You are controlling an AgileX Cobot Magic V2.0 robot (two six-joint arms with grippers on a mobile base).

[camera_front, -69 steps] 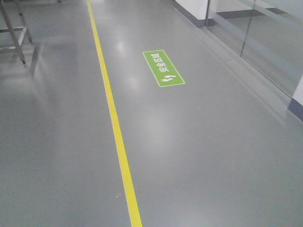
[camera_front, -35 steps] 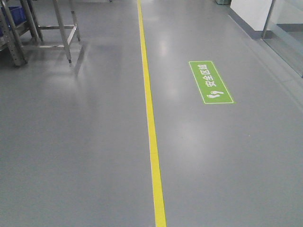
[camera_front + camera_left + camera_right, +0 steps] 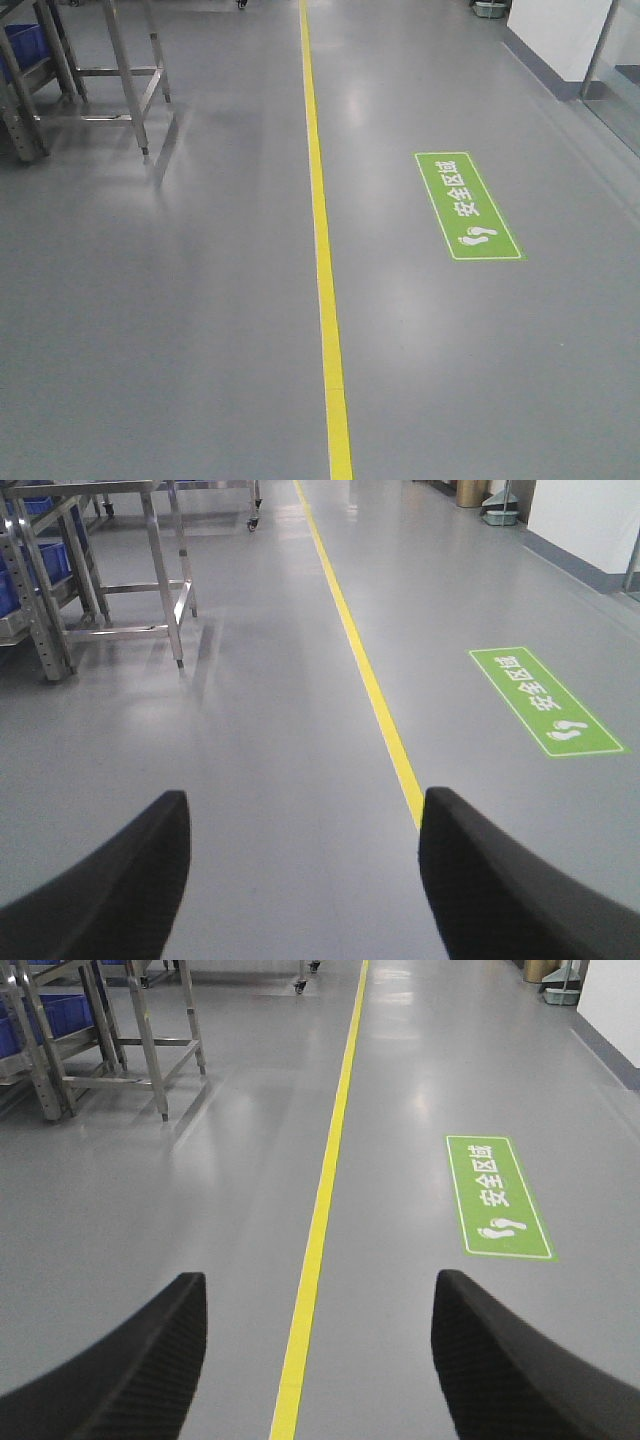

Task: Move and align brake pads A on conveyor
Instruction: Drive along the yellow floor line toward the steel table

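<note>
The black left gripper (image 3: pixel 305 815) and right gripper (image 3: pixel 320 1290) both gape wide and empty, presumably in readiness, since just ahead lies mostly glossy grey floor (image 3: pixel 150 1210) with a painted yellow stripe (image 3: pixel 322 1200) and a green safety marking.

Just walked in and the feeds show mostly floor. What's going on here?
Nothing is being handled. The left gripper and right gripper are both open and empty, looking out over grey floor with a yellow line and a green safety marking. A steel frame stands off to the left. No brake pads or conveyor are in view.
</note>
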